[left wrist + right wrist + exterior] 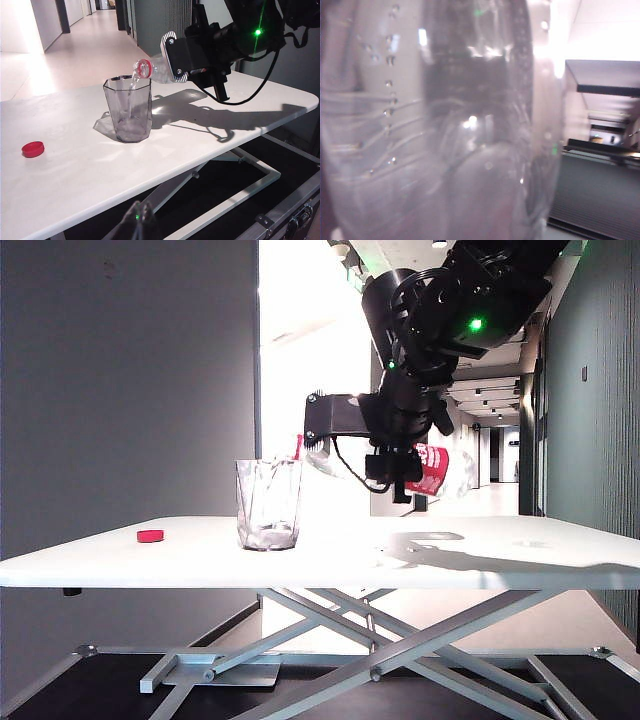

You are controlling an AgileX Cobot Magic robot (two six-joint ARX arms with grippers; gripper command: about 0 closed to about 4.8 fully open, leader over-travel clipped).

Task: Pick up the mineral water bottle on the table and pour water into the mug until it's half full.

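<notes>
On 1 table (500,565): 1 mug (268,505), 1 red cap (150,536), with 1 mineral water bottle (434,469) tipped above.

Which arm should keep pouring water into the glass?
The right one. Its end effector holds the bottle tipped over the glass, with water running in. The left end effector hangs off the table's edge, far from both.

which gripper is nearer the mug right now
Right. The right gripper holds the mineral water bottle tipped over the mug; the left gripper sits back off the table's edge.
</notes>
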